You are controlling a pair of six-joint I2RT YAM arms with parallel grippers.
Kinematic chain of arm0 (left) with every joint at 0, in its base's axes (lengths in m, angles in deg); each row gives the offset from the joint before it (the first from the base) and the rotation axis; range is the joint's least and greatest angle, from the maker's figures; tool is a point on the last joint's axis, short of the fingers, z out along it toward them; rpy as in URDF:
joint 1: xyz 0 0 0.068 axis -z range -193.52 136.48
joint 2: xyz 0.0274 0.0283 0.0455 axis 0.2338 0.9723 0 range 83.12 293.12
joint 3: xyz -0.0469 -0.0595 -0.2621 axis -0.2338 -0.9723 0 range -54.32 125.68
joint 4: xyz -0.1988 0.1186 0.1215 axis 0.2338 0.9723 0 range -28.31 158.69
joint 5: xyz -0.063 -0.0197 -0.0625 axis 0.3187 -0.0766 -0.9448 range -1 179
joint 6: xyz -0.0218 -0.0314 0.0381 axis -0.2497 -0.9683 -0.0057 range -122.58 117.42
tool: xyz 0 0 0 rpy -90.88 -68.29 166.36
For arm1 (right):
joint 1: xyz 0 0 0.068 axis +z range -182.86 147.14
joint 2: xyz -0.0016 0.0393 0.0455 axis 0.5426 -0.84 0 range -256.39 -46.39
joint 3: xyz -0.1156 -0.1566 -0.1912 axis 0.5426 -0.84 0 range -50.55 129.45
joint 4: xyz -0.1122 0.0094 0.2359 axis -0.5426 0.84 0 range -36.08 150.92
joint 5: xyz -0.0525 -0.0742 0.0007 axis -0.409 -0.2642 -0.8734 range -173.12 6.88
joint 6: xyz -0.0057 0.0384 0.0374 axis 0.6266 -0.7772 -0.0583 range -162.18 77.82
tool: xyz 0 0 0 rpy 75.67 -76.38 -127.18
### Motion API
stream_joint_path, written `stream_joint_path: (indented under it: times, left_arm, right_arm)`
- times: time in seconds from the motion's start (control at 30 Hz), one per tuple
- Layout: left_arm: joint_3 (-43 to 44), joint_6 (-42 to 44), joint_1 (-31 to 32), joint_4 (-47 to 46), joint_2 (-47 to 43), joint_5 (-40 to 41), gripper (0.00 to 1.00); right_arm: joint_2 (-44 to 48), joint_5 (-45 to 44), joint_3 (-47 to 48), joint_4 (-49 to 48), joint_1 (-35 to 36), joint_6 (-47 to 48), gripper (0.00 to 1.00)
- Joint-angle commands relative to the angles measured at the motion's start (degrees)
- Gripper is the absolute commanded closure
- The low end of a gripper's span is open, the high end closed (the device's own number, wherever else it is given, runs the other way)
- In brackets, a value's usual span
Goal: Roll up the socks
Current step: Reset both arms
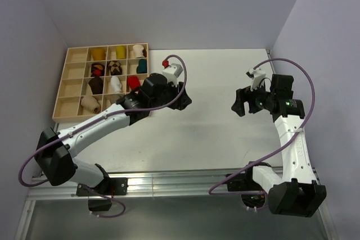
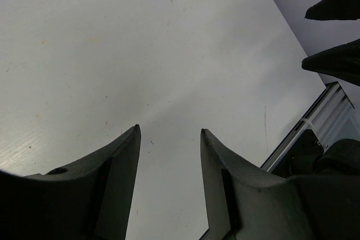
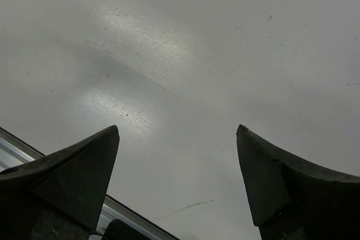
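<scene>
No loose sock lies on the white table (image 1: 214, 122). Rolled sock bundles sit in the wooden tray (image 1: 63, 95) at the back left, among them a brown one (image 1: 95, 85) and a pale cream one (image 1: 90, 104). My left gripper (image 1: 183, 98) hovers over the middle of the table, right of the tray; in the left wrist view (image 2: 170, 128) it is open and empty over bare table. My right gripper (image 1: 238, 105) faces it from the right; in the right wrist view (image 3: 178, 127) it is open and empty. Its fingertips (image 2: 337, 60) show in the left wrist view.
The tray's other compartments hold yellow (image 1: 98, 53), white (image 1: 137, 52), teal (image 1: 142, 66), red (image 1: 133, 82) and checkered (image 1: 115, 67) bundles. Grey walls close in the table on the left, back and right. A metal rail (image 1: 185, 179) runs along the near edge.
</scene>
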Motion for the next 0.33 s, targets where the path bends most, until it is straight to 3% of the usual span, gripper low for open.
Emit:
stream_joint_path:
  times: [0.0, 0.3]
  left_arm:
    - [1.8, 0.5, 0.9, -2.8, 0.6, -1.5, 0.49]
    - [2.1, 0.5, 1.7, -2.1, 0.8, -0.4, 0.48]
  right_arm:
    - [1.9, 0.6, -0.2, -2.5, 0.4, -0.9, 0.08]
    - [2.9, 1.8, -0.6, -2.2, 0.4, 0.1, 0.07]
